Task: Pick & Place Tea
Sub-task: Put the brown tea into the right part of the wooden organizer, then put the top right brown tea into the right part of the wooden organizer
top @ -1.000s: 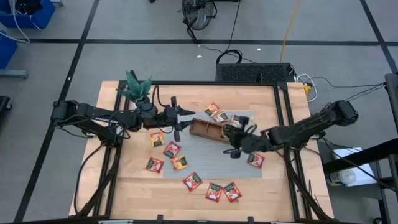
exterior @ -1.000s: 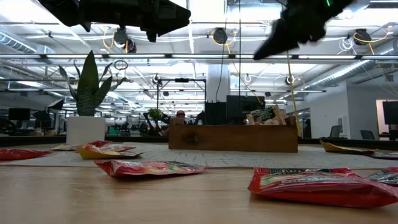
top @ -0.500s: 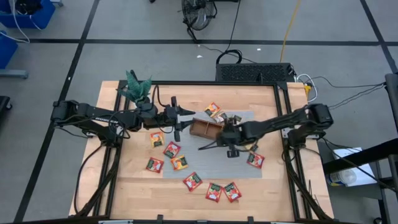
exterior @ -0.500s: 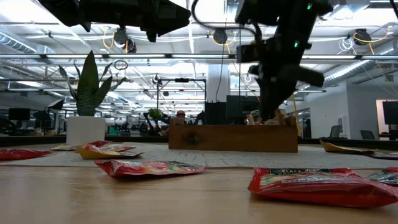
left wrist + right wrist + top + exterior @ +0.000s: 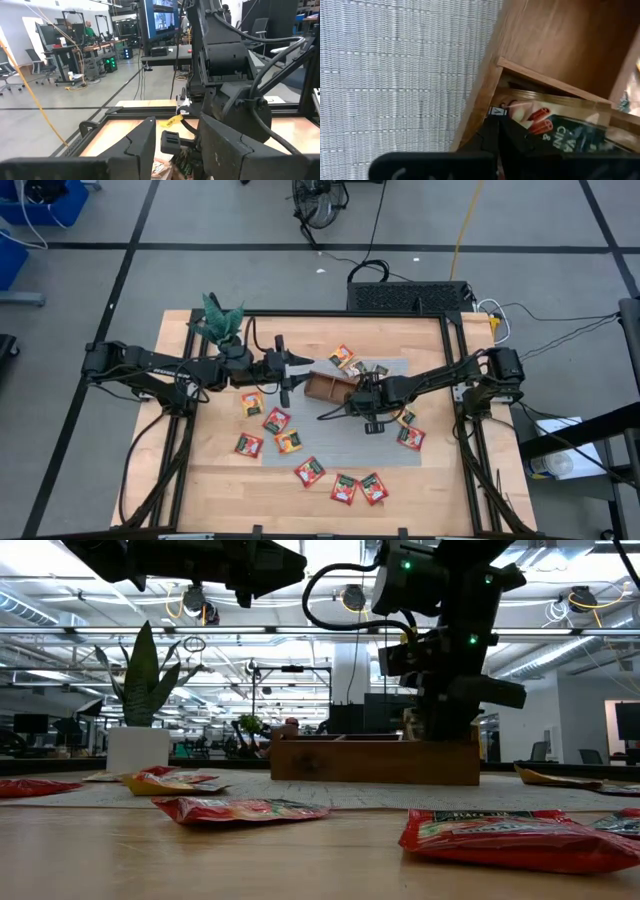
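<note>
From above, the right gripper (image 5: 352, 402) was down over the wooden tray (image 5: 332, 389) in the middle of the grey mat (image 5: 330, 442), fingers pinched shut. The left gripper (image 5: 298, 366) hung just beside the tray's far corner, jaws parted, holding nothing. Red tea sachets (image 5: 276, 420) lay scattered on the mat and the table (image 5: 215, 470), several near the front edge, well apart from both arms.

At table height, the right gripper (image 5: 440, 725) dipped behind the tray (image 5: 375, 762) wall, so its tips were hidden. A red sachet (image 5: 510, 837) lay close in front, another (image 5: 240, 809) to its side. A potted plant (image 5: 140, 700) stood off at the far end.

From the left wrist, the parted fingers (image 5: 140, 142) looked across at the right arm (image 5: 225, 65), close ahead.

From the right wrist, the closed fingertips (image 5: 495, 127) sat at a divider, touching a cinnamon-print sachet (image 5: 555, 125) standing in a compartment. Whether they gripped it, I could not tell.

My read: this was the placing step, a sachet being seated. Next would call for a straight lift clear of the wall, then a swing toward the loose sachets. Room was tight by the tray, with the left gripper near; the front of the table was open.
</note>
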Controlling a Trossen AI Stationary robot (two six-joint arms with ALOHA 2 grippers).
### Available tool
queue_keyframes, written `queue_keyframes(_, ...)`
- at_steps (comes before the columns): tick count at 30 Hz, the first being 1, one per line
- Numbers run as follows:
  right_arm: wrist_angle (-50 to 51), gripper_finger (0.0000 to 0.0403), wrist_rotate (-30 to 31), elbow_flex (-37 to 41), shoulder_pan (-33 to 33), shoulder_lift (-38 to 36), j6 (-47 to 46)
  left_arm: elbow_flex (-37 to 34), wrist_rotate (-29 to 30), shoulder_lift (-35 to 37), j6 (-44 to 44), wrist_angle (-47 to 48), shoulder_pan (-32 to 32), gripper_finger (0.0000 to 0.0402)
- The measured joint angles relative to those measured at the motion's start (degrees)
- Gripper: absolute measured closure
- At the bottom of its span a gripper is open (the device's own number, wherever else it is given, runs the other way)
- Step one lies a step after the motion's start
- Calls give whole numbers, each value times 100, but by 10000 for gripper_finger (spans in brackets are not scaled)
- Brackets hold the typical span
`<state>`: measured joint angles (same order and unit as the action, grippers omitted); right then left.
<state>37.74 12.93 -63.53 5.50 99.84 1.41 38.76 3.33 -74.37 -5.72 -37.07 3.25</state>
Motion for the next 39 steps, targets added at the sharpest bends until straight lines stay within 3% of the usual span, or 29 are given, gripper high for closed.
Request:
queue_keyframes(18,112,403,1857,28,213,7,-116,0,2,0,0,1,0,245)
queue_keyframes(30,31,403,1856,28,314,-12,-129,0,0,0,0,1,0,245)
queue_keyframes(39,443,403,2021,64,438,-1026,-693,-2,1,0,0,1,0,245)
